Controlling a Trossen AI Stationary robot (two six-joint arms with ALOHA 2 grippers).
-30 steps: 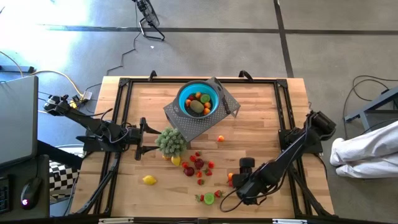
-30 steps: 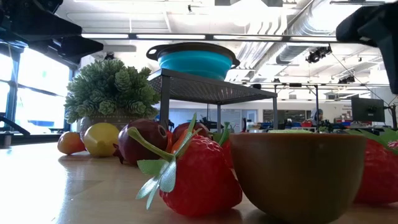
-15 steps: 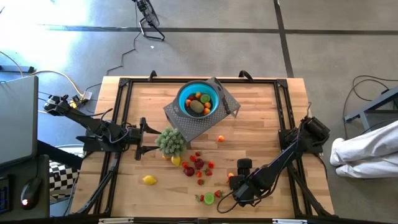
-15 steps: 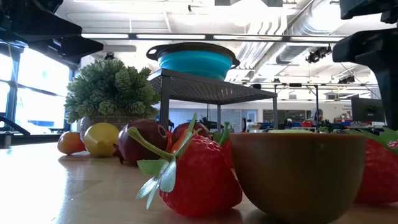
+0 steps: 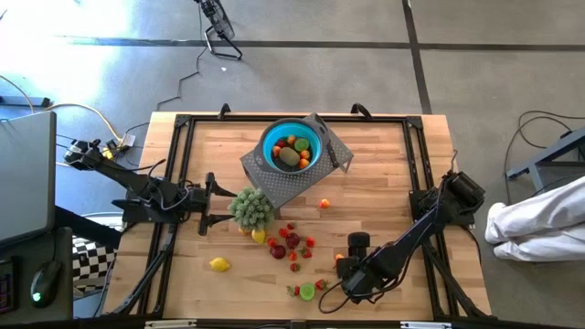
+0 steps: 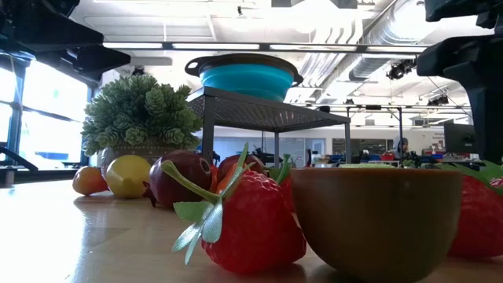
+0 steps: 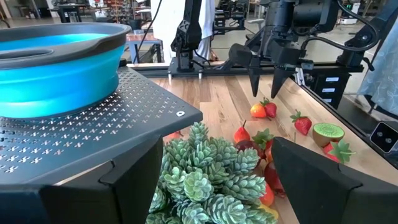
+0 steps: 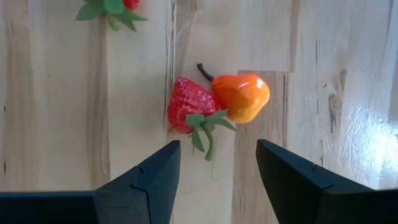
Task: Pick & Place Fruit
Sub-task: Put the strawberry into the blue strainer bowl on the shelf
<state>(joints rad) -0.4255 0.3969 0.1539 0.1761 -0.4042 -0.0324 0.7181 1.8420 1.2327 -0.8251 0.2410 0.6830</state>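
Note:
Small fruit lie scattered on the wooden table: an orange fruit (image 8: 241,97) touching a strawberry (image 8: 188,112), a lemon (image 5: 219,264), a red cluster (image 5: 288,242) and a green half fruit (image 5: 307,291). More fruit sit in the blue bowl (image 5: 291,146), which stands on a grey perforated stand (image 5: 274,183). My right gripper (image 8: 217,152) is open, pointing down just above the orange fruit and strawberry (image 5: 339,260), apart from both. My left gripper (image 5: 208,203) is open, level, at the left side of a green potted plant (image 5: 251,208).
The plant (image 7: 205,174) stands between my left gripper and the fruit cluster. In the low view a strawberry (image 6: 251,224) and a brown half fruit (image 6: 377,216) lie at the near edge. Black frame rails (image 5: 178,174) run along the table's sides. Bare wood lies at the far right (image 5: 384,164).
My right arm has moved a little toward the table's left and lower, bringing its open gripper over the orange fruit and strawberry. The fruit have stayed where they were.

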